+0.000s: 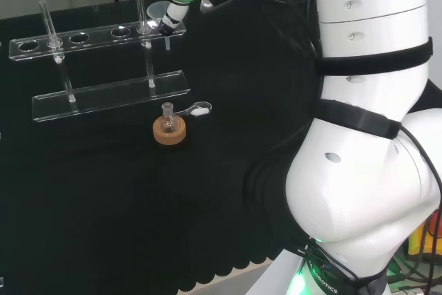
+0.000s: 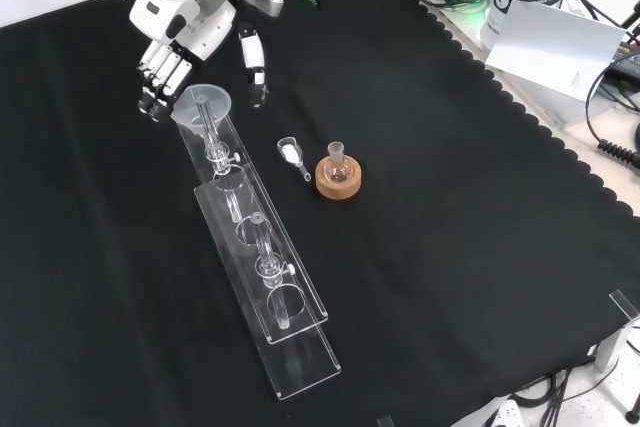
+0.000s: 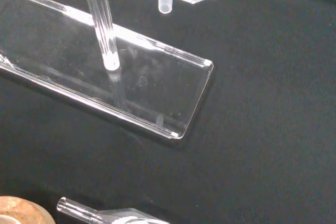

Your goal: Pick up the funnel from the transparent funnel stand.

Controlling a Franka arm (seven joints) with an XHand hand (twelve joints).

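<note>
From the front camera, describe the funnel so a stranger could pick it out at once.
Find the long clear funnel stand running down the middle of the black cloth. At its far end, by the hand, the funnel sits in the top shelf's end hole. Its wide translucent cone tapering to a stem sets it apart from the clear glass tube beside it.

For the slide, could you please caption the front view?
The hand hovers open around the funnel seated in the transparent stand, beside a small flask on its cork ring.
</note>
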